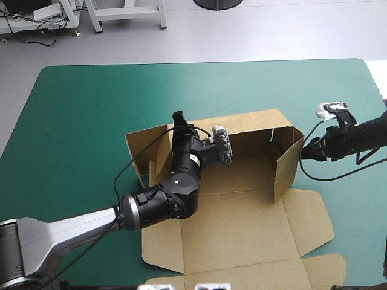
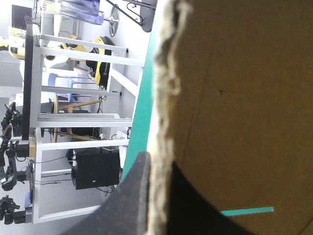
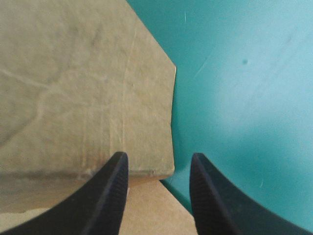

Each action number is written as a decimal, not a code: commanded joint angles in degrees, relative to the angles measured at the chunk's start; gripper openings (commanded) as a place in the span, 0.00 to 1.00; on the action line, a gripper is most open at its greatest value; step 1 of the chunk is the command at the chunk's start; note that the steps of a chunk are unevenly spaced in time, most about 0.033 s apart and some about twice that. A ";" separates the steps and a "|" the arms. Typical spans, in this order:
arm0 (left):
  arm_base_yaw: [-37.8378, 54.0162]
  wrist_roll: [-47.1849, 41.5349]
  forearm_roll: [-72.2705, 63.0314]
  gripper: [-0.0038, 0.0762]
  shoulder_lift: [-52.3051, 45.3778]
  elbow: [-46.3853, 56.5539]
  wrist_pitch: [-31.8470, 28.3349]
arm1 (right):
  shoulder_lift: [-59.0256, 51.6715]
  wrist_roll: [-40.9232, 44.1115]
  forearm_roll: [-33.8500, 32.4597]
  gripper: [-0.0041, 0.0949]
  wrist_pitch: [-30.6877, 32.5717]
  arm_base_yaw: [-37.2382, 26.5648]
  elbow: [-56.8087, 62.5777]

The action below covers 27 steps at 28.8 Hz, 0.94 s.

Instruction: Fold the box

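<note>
**Box lies between the two claws**

At centre-left of the high frame, the left claw [image 1: 179,124] is clamped on a raised wall of the brown box [image 1: 242,217]. The box's long axis runs left to right across the bench [image 1: 78,109]. At centre-right, the right claw [image 3: 159,161] stands wide, just beside the end wall.

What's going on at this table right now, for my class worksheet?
Two robot arms are working on a brown cut-cardboard box on the teal-green table cover. The left gripper has its jaws shut on the edge of a raised wall. The right gripper, jaws open, sits just outside the raised right-hand wall. The lid lies flat.
</note>
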 commanded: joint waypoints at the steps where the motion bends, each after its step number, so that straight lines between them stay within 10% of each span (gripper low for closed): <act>1: -0.35 -1.89 0.15 0.04 -1.53 -1.03 -1.50 | -2.93 0.82 0.20 0.44 2.18 -0.32 1.57; 27: -0.35 -2.09 1.77 0.04 -1.53 -1.03 -2.55 | -7.50 -14.65 9.34 0.44 1.56 -0.32 2.76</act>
